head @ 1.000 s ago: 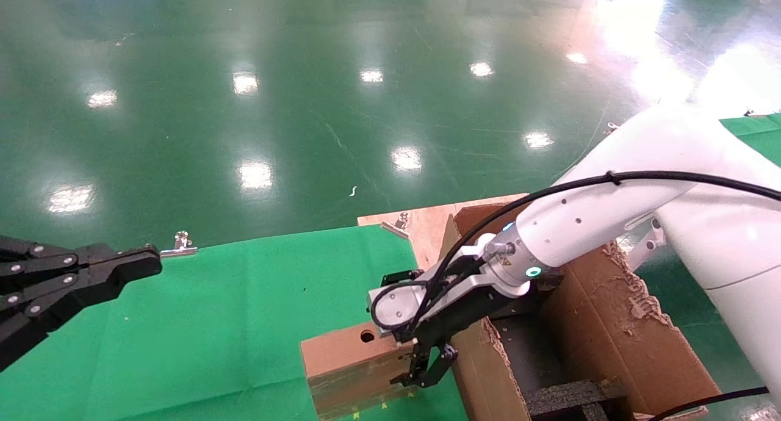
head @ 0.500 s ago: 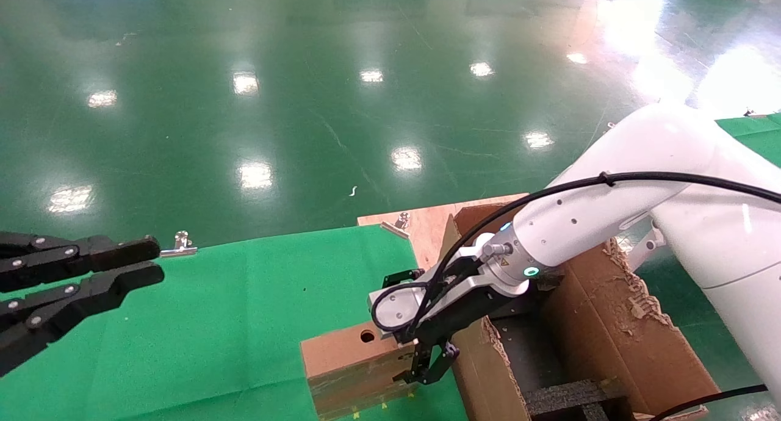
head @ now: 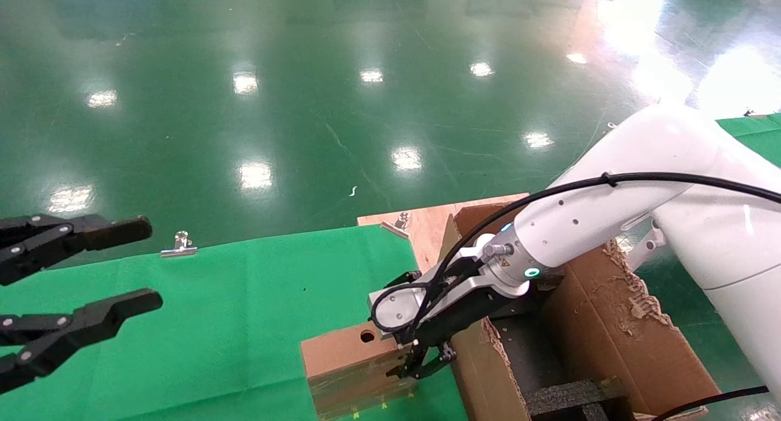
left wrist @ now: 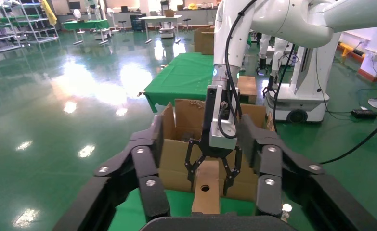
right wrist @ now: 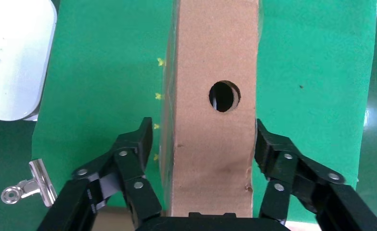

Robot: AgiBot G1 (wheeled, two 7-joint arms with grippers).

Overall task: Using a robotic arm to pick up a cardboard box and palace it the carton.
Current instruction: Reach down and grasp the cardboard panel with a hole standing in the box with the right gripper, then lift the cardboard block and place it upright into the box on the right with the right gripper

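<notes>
Lying on green cloth point(head: 201, 323) at the table's near edge: cardboard box point(head: 348, 363), small, brown, closed, round hole in the upper face, glossy taped side facing the robot. Sitting just beside the carton point(head: 604, 341), a large corrugated case with ragged torn flaps and black foam point(head: 567, 396) inside, standing immediately right of the box. Straddling the box's right end: right gripper point(head: 420, 367), fingers spread, one on each long side, a small gap showing at one pad only. Hovering well left over the cloth: left gripper point(head: 125, 265), all black, fingers wide apart. Clamping the cloth's far edge: silver binder clip point(head: 179, 245).
</notes>
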